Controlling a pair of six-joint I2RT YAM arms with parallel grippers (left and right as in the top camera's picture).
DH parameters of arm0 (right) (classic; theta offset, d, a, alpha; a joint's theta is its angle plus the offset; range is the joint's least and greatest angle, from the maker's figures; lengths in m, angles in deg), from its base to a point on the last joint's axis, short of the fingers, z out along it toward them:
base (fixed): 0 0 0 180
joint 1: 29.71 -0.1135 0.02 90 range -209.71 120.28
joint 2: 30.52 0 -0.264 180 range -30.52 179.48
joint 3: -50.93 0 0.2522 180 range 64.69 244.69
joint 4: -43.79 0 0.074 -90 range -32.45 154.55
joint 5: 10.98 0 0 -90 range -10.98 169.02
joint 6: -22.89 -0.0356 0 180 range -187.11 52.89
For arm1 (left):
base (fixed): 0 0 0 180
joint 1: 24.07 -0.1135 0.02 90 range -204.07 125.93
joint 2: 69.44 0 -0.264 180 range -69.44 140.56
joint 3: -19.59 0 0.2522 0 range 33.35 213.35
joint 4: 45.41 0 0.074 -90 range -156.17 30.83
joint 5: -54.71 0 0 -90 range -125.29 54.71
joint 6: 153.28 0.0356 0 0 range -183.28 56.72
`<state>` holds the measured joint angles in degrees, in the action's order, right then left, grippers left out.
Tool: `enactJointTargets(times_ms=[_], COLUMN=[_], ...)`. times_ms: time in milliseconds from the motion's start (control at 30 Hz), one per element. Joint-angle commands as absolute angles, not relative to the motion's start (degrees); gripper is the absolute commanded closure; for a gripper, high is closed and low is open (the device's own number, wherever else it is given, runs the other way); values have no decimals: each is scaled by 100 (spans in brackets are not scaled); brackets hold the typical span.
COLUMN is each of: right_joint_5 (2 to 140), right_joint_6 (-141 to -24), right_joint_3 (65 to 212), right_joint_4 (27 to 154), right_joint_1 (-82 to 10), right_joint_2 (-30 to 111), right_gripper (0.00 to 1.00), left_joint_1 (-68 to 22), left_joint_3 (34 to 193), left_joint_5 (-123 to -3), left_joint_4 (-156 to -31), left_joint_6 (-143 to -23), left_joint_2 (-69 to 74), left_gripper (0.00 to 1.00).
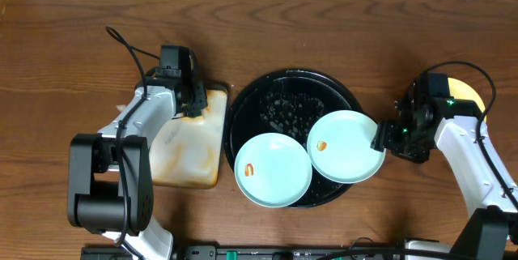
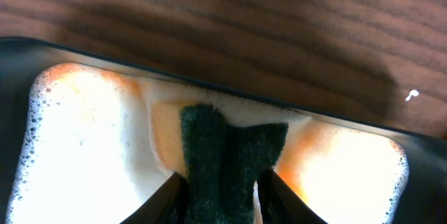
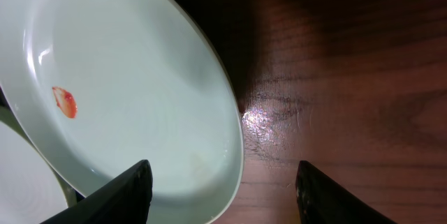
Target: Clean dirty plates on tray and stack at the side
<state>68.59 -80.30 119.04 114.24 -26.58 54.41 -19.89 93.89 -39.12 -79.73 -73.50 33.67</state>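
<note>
Close open right fingers (image 3: 122,195) squarely on mint plate (image 3: 126,98) rim lying between them; lift level. Then bring green scrubber (image 2: 223,161), pinched between left fingers (image 2: 164,199), onto orange smear (image 3: 64,102).

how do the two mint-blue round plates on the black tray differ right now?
The left mint-blue plate overhangs the round black tray's front rim; the right mint-blue plate overhangs its right side. The right plate's rim sits between the open right gripper's fingers; no gripper is near the left plate. Both carry one small orange smear.
</note>
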Motion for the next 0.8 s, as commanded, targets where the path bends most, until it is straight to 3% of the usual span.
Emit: enactJointTargets(times_ms=[0,200,500,633,767], right_joint_5=[6909,6909,6839,6804,6802], right_joint_6=[-8100,-8100,-8104,-8102,-8102], right_joint_3=[11906,11906,11906,11906,11906], right_joint_4=[11411,11411,11407,11413,11413], right_joint_1=[-2704,-2704,-2702,-2702,-2704], right_joint_2=[5430,5430,5430,5430,5430], right_gripper=[37,36,36,36,37], left_joint_1=[-1999,-2255,-2482,-2347,-2251], left_joint_3=[9548,9749,10464,10464,10451], left_joint_5=[-3783,-3768,-4389,-4386,-4389], left_joint_4=[-7868,-7969,-9367,-10224,-11085], left_joint_6=[-7060,-6959,-6996,-6998,-7484], left_joint_2=[3428,3428,3426,3417,3417], left_gripper=[67,67,71,60,61])
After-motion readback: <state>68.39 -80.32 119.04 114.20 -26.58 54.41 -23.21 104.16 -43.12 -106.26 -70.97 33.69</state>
